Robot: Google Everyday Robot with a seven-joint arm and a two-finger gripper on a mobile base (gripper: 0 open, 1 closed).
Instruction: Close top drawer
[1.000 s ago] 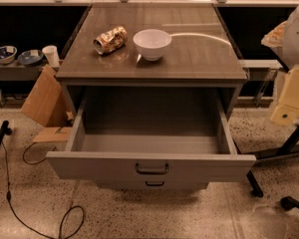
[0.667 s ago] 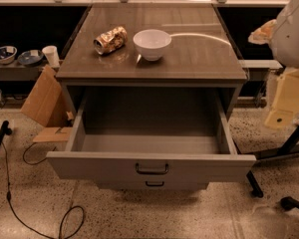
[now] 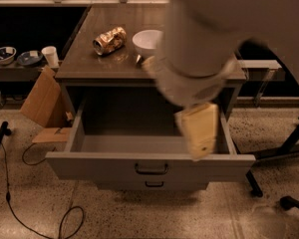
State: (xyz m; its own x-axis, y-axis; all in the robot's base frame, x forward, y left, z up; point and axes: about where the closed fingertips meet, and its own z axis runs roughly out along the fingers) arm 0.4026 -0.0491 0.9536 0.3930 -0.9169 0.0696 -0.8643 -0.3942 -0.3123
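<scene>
The top drawer [image 3: 109, 166] of the grey cabinet stands pulled far out, and the part of its inside that shows is empty. Its small dark bar handle [image 3: 151, 170] is at the centre of the flat front. A lower drawer front [image 3: 152, 184] with the same handle shows just beneath it. My arm fills the upper right of the view, close to the camera and blurred. My gripper [image 3: 199, 131], pale yellow, hangs over the right part of the open drawer, above its front edge. The arm hides the drawer's right inner side and part of the cabinet top.
A crushed can [image 3: 109, 40] and a white bowl [image 3: 145, 40] sit on the cabinet top [image 3: 89, 66]. Cardboard [image 3: 40, 103] leans at the cabinet's left, with a paper cup [image 3: 51, 56] behind it. A cable [image 3: 20, 203] lies on the floor at left. Dark stand legs [image 3: 289, 143] are at right.
My arm has swung in from the right edge to the middle of the view, over the drawer's right side. The drawer stays pulled out as before.
</scene>
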